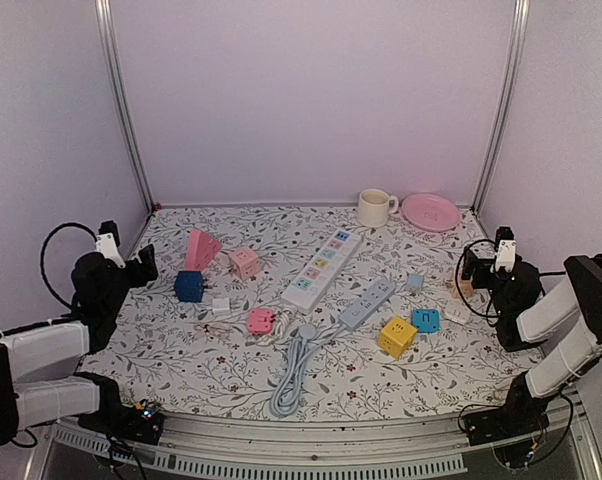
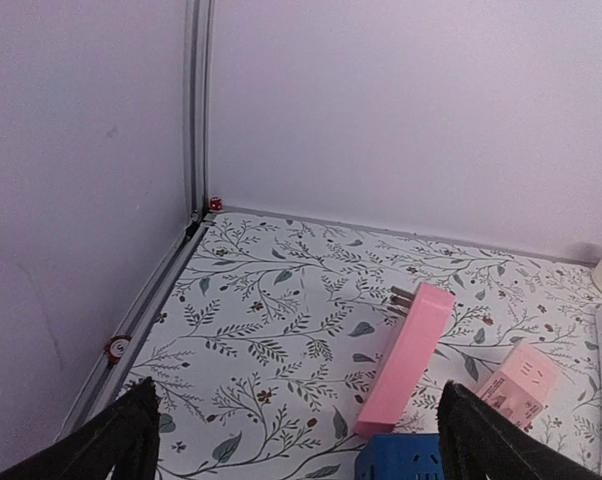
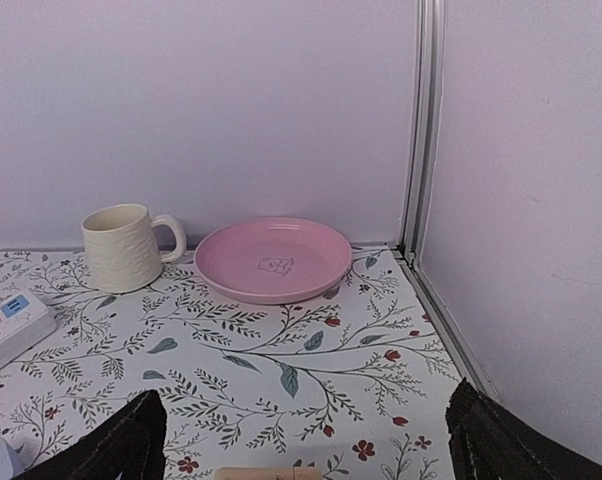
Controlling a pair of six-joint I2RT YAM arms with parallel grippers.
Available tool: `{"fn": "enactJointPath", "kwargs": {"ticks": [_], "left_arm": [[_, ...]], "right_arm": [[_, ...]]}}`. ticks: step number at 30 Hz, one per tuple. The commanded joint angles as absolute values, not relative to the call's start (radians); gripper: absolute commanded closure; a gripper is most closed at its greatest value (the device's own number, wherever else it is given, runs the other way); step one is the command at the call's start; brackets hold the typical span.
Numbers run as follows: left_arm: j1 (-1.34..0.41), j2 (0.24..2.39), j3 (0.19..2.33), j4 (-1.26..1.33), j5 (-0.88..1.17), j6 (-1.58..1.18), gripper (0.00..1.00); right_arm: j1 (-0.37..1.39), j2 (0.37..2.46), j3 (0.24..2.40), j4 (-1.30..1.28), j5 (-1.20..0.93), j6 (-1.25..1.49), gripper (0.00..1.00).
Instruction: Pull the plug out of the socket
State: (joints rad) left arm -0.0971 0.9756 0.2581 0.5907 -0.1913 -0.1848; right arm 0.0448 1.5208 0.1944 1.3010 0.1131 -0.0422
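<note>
A pink cube socket (image 1: 261, 321) lies left of centre, with a small white plug (image 1: 220, 306) and thin white cord right beside it; I cannot tell whether it is plugged in. A grey-blue power strip (image 1: 367, 302) lies at centre, its grey cable (image 1: 293, 370) coiled in front. My left gripper (image 1: 141, 265) is open and empty at the left edge, apart from both. My right gripper (image 1: 476, 262) is open and empty at the right edge. The left wrist view shows the left gripper (image 2: 301, 450) open above the mat. The right wrist view shows the right gripper (image 3: 306, 450) open too.
A pink wedge adapter (image 2: 406, 360), a blue cube (image 2: 401, 460) and a pale pink cube (image 2: 521, 380) lie near my left gripper. A long white power strip (image 1: 322, 268), a yellow cube (image 1: 396, 337) and a cyan cube (image 1: 425, 320) lie mid-table. A mug (image 3: 121, 247) and a pink plate (image 3: 273, 258) stand at the back right.
</note>
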Motion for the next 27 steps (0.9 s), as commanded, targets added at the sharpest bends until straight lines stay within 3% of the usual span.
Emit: {"fn": "enactJointPath", "kwargs": {"ticks": [1,11,19,25,27], "left_arm": [[-0.063,0.996,0.189,0.745,-0.322,-0.109,0.03],[-0.019,1.162,0.122,1.047,-0.374,-0.054,0.03],[-0.004,1.310,0.143,1.240,-0.262,-0.036,0.03],[0.004,1.576,0.054,1.703,-0.220,-0.035,0.03],[0.004,1.564,0.058,1.663,-0.221,-0.044,0.03]], "right_arm": [[0.039,1.531,0.187,1.388,0.103,-0.064,0.01],[0.040,1.533,0.204,1.359,0.124,-0.043,0.01],[0.040,1.533,0.203,1.361,0.126,-0.043,0.01],[0.040,1.533,0.202,1.362,0.127,-0.044,0.01],[0.040,1.533,0.203,1.362,0.126,-0.044,0.01]]}}
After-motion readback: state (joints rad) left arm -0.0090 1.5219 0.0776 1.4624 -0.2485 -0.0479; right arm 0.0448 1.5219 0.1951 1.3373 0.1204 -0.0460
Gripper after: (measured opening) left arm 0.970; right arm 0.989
